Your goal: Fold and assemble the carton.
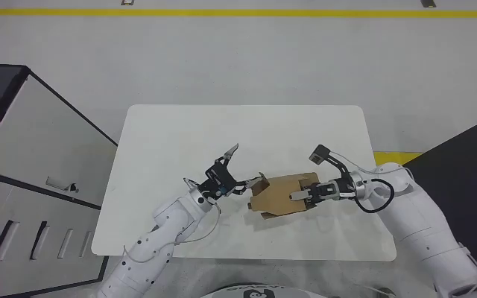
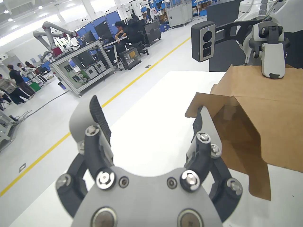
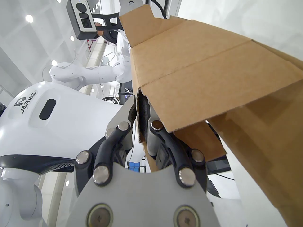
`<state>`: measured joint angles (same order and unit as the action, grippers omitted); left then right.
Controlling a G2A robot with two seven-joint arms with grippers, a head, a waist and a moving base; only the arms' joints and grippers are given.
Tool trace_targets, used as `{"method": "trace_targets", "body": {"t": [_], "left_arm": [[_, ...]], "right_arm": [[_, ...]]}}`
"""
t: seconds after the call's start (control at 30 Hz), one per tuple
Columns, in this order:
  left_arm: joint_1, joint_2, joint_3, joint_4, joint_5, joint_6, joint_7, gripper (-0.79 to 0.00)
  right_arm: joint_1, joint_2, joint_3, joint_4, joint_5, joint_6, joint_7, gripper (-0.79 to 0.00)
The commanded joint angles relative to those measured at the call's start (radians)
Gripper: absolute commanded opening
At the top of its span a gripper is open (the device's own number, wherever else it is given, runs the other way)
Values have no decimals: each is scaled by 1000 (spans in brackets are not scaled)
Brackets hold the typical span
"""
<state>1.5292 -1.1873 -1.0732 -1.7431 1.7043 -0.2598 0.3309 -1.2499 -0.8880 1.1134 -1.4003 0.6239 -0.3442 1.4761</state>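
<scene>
Right jaws clamp the carton (image 3: pixel 213 72) wall; left jaws gape beside its open end.

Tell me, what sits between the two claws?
The cardboard box, seen in the top view: right gripper pinching one end, open left gripper at the other.

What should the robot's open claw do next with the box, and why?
Probably nudge the loose flap inward with the left claw. It hangs open at the open end of the carton, close beside that flap, while the right claw pinches the other end.
</scene>
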Motion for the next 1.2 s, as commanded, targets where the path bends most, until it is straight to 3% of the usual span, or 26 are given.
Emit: {"method": "trace_targets", "body": {"t": [0.0, 0.37, 0.57, 0.6, 0.67, 0.7, 0.73, 1.17], "left_arm": [[-7, -1, 5, 2, 2, -6, -3, -62], [16, 5, -22, -3, -11, -1, 12, -28], [42, 9, -42, -9, -24, 7, 22, -86], [47, 10, -45, -10, -24, 8, 23, -132], [56, 12, -51, -13, -26, 14, 23, -459], [61, 12, -54, -15, -27, 19, 21, -714], [66, 13, -57, -17, -26, 20, 21, -785], [84, 13, -67, -27, -67, 22, -22, -785]], "right_arm": [[1, 2, -4, 0, 1, -1, -1, -785], [10, 6, 2, 55, 78, -21, -21, -785], [21, 1, 6, 87, 132, -25, -25, -785], [23, 0, 6, 92, 138, -24, -25, -785], [26, -2, 7, 101, 149, -24, -24, -785], [28, -3, 7, 106, 153, -25, -25, -785], [29, -4, 8, 107, 154, -27, -27, -785], [3, -4, 33, 68, 163, -22, -76, -785]]}}
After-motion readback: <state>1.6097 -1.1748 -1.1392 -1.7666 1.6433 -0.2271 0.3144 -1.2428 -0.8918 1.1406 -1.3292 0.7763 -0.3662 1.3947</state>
